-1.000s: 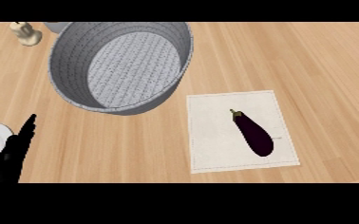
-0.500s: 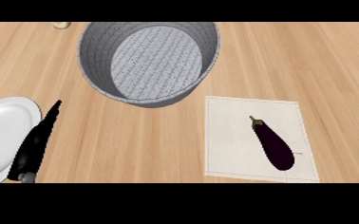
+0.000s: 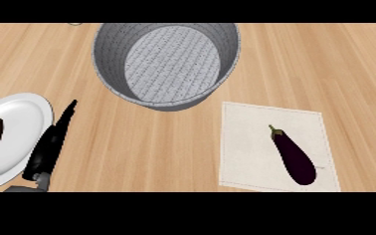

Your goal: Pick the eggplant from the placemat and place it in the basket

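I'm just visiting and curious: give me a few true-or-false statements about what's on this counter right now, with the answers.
1. The eggplant lies on the placemat. True.
2. The basket already holds the eggplant. False: nothing shows inside it.
3. The left hand is curled round the eggplant. False: its fingers are straight, far from it, beside the white plate.
4. The placemat lies to the right of the basket, nearer the robot. True.
5. The right hand is over the basket. False: it is not in view.

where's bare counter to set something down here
Bare wood lies between the left hand and the placemat, below the basket. More lies right of the basket, above the placemat. The left edge is crowded by the plate and hand.
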